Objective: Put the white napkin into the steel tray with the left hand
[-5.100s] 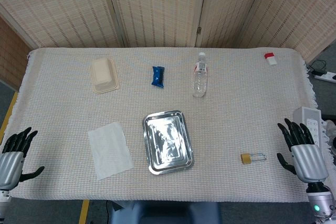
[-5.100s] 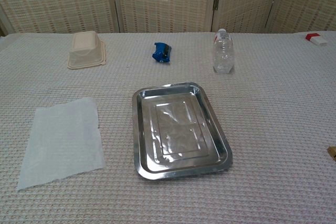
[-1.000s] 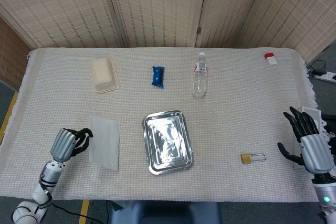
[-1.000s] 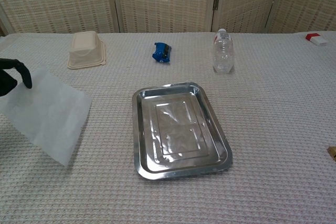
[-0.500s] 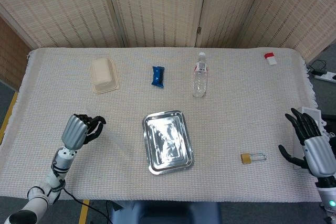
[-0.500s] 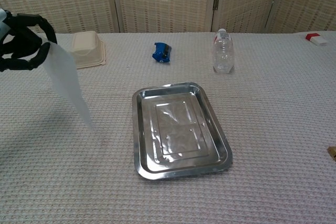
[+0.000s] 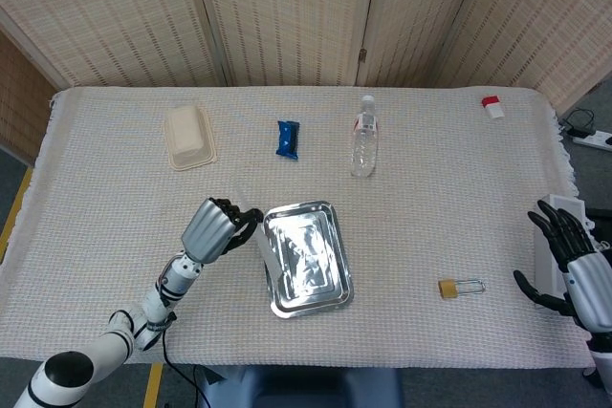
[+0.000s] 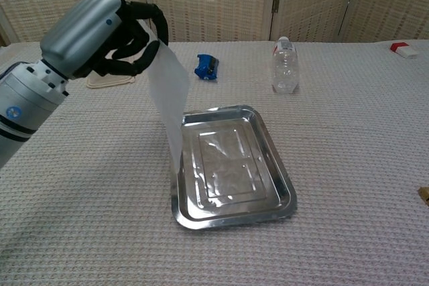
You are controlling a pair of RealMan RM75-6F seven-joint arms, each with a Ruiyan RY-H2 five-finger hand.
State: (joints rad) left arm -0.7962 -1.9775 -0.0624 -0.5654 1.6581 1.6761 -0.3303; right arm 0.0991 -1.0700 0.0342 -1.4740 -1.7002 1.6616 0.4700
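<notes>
My left hand (image 8: 100, 31) (image 7: 215, 226) pinches the top edge of the white napkin (image 8: 171, 95) (image 7: 264, 253), which hangs down in the air. The napkin's lower corner dangles over the left rim of the steel tray (image 8: 271, 200) (image 7: 330, 298). The tray lies flat on the cloth near the table's front, with nothing else inside it. My right hand (image 7: 581, 269) hovers open at the far right edge of the table, seen only in the head view.
A beige lidded box (image 7: 188, 137), a blue packet (image 7: 287, 139) and a clear water bottle (image 7: 362, 148) stand behind the tray. A brass padlock (image 7: 459, 287) lies at the front right. A small red-and-white object (image 7: 491, 106) sits at the back right corner.
My left hand has carried the hanging napkin rightward from the table's left side to the tray's left rim. The right hand has risen a little and turned somewhat.
</notes>
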